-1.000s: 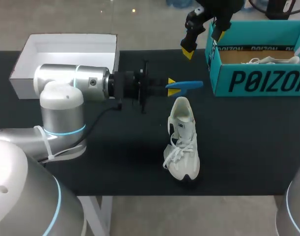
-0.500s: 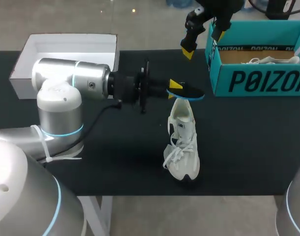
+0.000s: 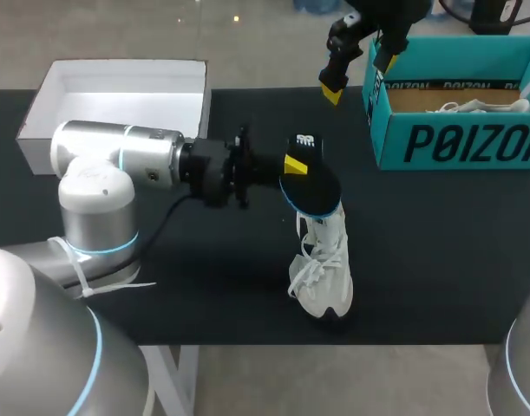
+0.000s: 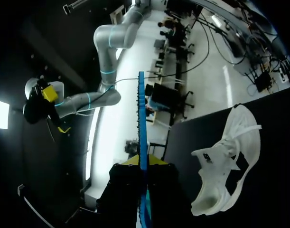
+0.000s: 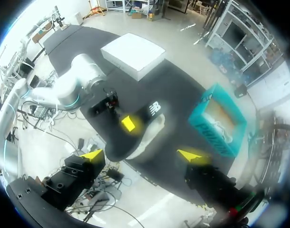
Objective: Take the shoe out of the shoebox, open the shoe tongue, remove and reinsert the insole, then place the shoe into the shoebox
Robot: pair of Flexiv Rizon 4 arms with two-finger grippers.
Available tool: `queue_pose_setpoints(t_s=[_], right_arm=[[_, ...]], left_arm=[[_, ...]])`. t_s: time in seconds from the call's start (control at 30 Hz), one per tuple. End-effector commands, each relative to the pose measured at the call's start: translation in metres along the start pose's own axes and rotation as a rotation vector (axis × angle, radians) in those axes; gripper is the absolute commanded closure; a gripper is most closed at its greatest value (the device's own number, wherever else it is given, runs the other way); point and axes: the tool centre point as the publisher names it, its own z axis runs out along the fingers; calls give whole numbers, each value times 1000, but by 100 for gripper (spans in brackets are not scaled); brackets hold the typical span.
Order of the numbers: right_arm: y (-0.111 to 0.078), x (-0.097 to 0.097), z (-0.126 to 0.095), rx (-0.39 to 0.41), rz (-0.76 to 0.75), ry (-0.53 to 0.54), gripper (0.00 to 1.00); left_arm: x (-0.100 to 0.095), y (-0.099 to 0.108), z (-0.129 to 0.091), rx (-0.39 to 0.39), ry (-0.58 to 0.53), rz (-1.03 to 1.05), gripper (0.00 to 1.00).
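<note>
The left pincer [image 3: 292, 165] is clenched on the insole [image 3: 312, 186], gripping it by one side, and holds it just above the heel opening of the white shoe [image 3: 325, 264]. The shoe stands on the counter [image 3: 438, 251] with its heel toward the far side and its toe toward the near edge. The insole's long axis runs roughly along it (handy, I judge, for sliding it in). The right pincer [image 3: 360, 76] hangs released and empty beside the teal shoebox [image 3: 455, 143], well apart from the shoe, so the left arm is nearer.
</note>
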Motion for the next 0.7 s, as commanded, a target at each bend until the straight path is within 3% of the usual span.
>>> queue_pose_setpoints(t_s=[0.03,0.23,0.7], right_arm=[[1,0,0,3,1,0,0],[1,0,0,3,1,0,0],[1,0,0,3,1,0,0]], left_arm=[[-1,20,8,23,-3,13,100],[-7,37,8,1,9,-46,100],[-7,37,8,1,9,-46,100]])
